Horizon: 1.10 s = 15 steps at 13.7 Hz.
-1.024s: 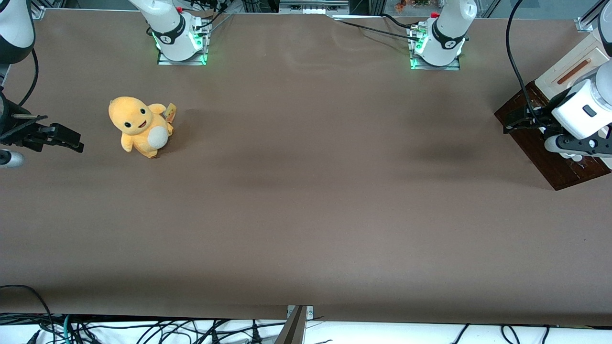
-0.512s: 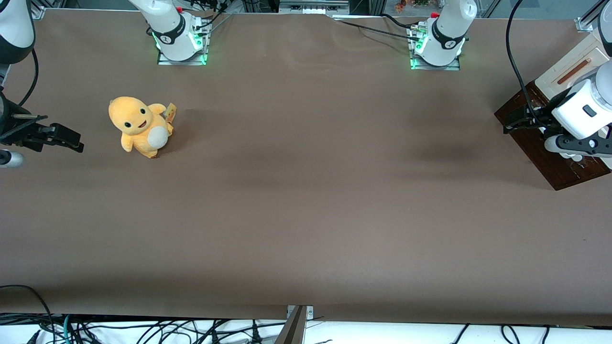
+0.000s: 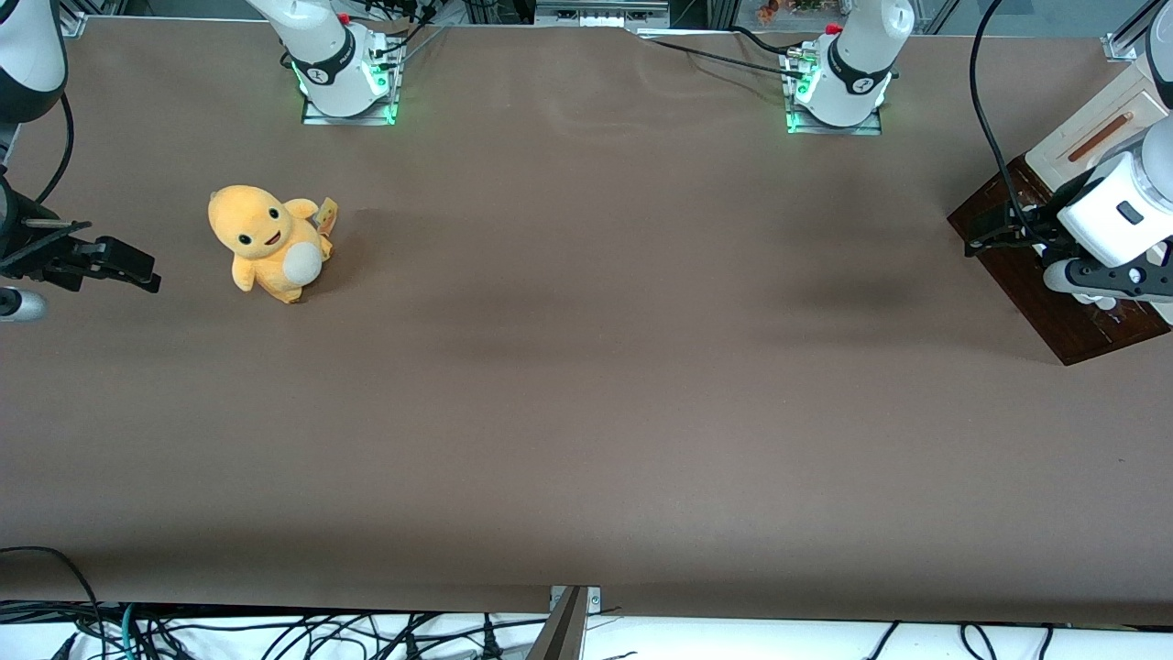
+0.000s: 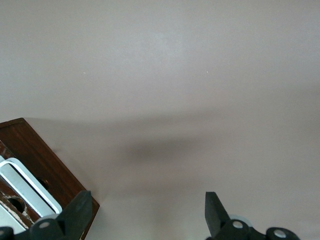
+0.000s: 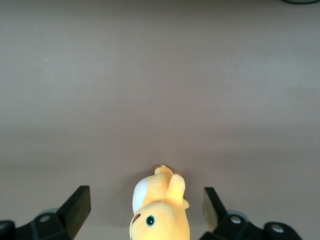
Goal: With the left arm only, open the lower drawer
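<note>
The lower drawer's dark brown wooden front point(image 3: 1054, 307) stands at the working arm's end of the table, partly covered by the left arm point(image 3: 1118, 215). My gripper point(image 3: 992, 231) hangs over the corner of that front nearest the table's middle. In the left wrist view the gripper point(image 4: 146, 212) is open and holds nothing. One fingertip point(image 4: 80, 210) overlaps the edge of the wooden front point(image 4: 37, 155). The white bar handle point(image 4: 27, 186) lies beside that finger, outside the gap, with only bare table between the fingers.
A cream-white panel with an orange-brown strip point(image 3: 1090, 133) adjoins the dark front, farther from the front camera. A yellow plush toy point(image 3: 270, 243) sits toward the parked arm's end. Two arm bases point(image 3: 344, 82) point(image 3: 838, 87) stand along the table's back edge.
</note>
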Available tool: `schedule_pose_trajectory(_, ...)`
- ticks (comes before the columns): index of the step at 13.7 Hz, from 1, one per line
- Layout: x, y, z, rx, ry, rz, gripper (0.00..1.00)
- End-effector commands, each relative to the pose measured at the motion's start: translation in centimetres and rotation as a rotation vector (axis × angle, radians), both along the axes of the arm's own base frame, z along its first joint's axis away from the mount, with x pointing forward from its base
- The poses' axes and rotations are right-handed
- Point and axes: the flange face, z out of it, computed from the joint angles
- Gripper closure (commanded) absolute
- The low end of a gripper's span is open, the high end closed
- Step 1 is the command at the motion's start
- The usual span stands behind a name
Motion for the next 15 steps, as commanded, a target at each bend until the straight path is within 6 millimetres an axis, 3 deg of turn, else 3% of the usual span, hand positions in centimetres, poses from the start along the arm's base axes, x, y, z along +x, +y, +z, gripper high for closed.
schedule_pose_trajectory(1, -0.2, 0.1, 0.0, 0.019, -0.005, 0.002, 0.00)
schedule_pose_trajectory(6, -0.1, 0.3, -0.4, 0.019, 0.004, 0.007, 0.00)
schedule_pose_trajectory(9, 0.7, 0.4, -3.1, 0.032, 0.064, 0.111, 0.00)
schedule_pose_trajectory(12, 1.9, -0.8, -8.3, 0.136, 0.163, 0.254, 0.00)
schedule_pose_trajectory(13, 2.2, -1.1, -11.0, 0.207, 0.225, 0.268, 0.00)
schedule_pose_trajectory(15, 2.6, 0.6, -17.3, 0.382, 0.346, 0.277, 0.00)
